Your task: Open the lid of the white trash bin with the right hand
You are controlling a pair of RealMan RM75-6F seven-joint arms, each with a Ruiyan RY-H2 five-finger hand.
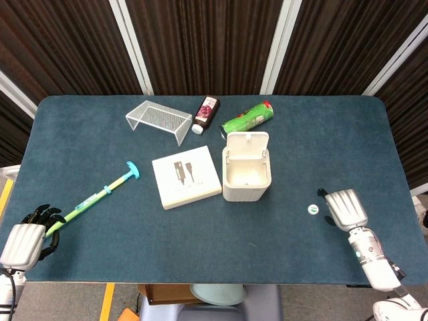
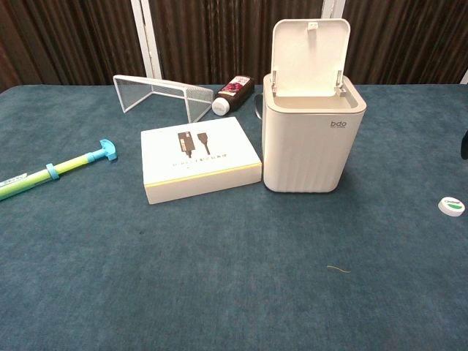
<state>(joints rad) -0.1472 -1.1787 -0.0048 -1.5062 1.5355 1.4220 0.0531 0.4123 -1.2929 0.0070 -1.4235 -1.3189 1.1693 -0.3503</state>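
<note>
The white trash bin (image 1: 246, 175) stands mid-table with its lid (image 1: 248, 141) tipped up and back, so the empty inside shows; in the chest view the bin (image 2: 311, 139) carries the raised lid (image 2: 310, 55) upright behind its mouth. My right hand (image 1: 344, 208) hovers near the table's front right, well right of the bin, back of the hand up, holding nothing; a dark sliver of it shows at the chest view's right edge (image 2: 465, 144). My left hand (image 1: 30, 241) rests at the front left corner, fingers apart, beside the end of a green stick (image 1: 100, 194).
A small white cap (image 1: 312, 209) lies just left of my right hand. A white box (image 1: 186, 176) sits against the bin's left side. Behind it are a wire rack (image 1: 158, 119), a dark bottle (image 1: 206, 114) and a green can (image 1: 248, 118).
</note>
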